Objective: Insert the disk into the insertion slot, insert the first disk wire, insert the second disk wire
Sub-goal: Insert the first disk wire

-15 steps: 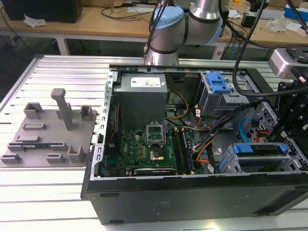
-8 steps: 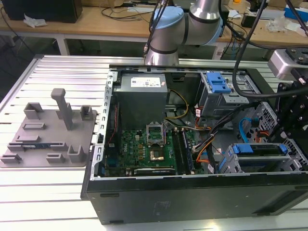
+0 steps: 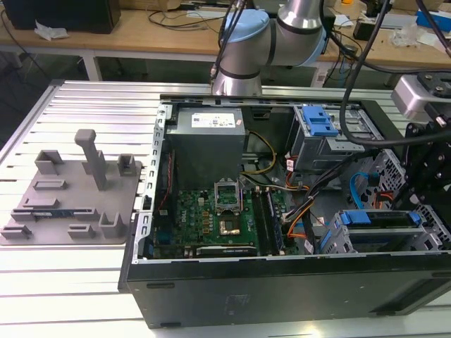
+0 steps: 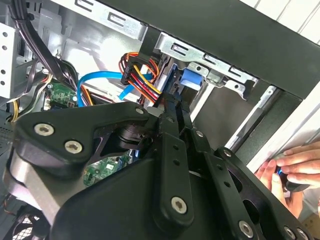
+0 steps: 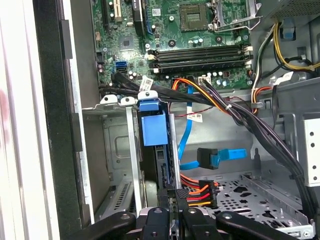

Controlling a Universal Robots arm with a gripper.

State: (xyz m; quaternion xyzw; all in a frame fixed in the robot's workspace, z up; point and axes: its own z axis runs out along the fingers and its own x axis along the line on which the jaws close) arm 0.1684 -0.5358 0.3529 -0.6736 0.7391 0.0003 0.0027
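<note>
Beside the low grey metal drive cage (image 5: 117, 150), the perforated grey metal plate (image 5: 250, 192) lies open, with room to pass. A bundle of black cables (image 5: 200, 100) crosses between this cage and the green motherboard (image 5: 200, 25). A flat blue cable (image 5: 227, 154) and red, orange and yellow wires (image 5: 197, 190) stand just beside the cage. In the second wrist view a person's hand (image 4: 295, 167) is near the black outer case wall (image 4: 240, 45).

Slatted alu table (image 3: 63, 296) w/ open PC case (image 3: 282, 296) & grey fixture plate (image 3: 77, 198) on it.
</note>
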